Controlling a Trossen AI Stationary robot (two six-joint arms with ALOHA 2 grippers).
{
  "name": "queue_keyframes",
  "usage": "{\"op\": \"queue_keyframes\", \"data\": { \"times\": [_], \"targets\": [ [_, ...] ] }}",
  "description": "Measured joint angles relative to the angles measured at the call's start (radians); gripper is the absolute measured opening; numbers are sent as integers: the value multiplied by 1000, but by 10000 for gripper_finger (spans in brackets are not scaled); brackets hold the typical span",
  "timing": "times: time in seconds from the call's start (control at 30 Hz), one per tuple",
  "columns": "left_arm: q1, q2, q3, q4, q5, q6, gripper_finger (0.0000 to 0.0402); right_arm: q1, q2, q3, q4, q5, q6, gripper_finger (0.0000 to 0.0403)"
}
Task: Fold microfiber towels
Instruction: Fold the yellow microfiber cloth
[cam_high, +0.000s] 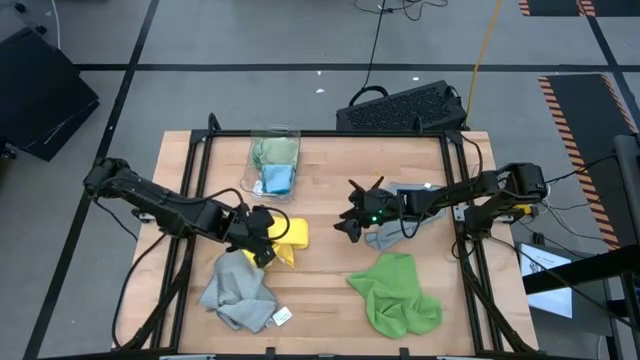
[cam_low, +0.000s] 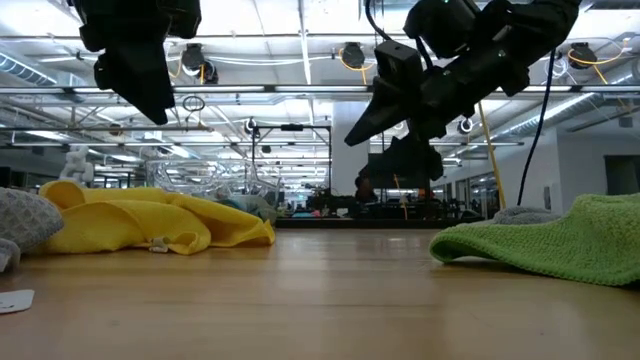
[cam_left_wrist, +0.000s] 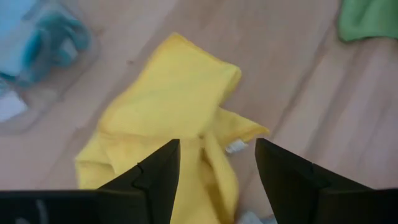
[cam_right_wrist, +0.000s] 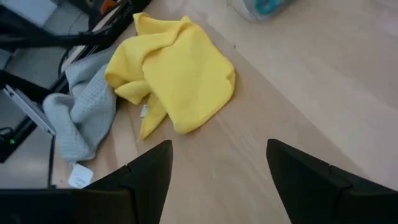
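Observation:
A crumpled yellow towel lies on the wooden table left of centre. My left gripper hangs open above its near left part, clear of it, as the low view shows. My right gripper is open in the air right of centre, pointing toward the yellow towel with bare table under it. A grey towel with a white tag lies bunched near the front left. A bright green towel lies bunched at the front right.
A clear plastic bin at the far edge holds a pale green and a light blue cloth. Another grey towel lies under the right arm. Bare wood lies between the yellow and green towels. A black case sits beyond the table.

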Motion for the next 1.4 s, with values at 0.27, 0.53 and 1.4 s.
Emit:
{"op": "queue_keyframes", "data": {
  "times": [0.27, 0.53, 1.4],
  "targets": [
    [30, 0, 0, -15, -94, 41, 211, 15, 0, 0, 33, -3, -5, 253],
    [17, 0, 0, -14, -110, -79, 211, 21, 0, 0, 24, 3, -147, 254],
    [-318, 15, 0, 45, -523, -44, 211, 263, 0, 0, 222, 353, -394, 254]
  ]
}}
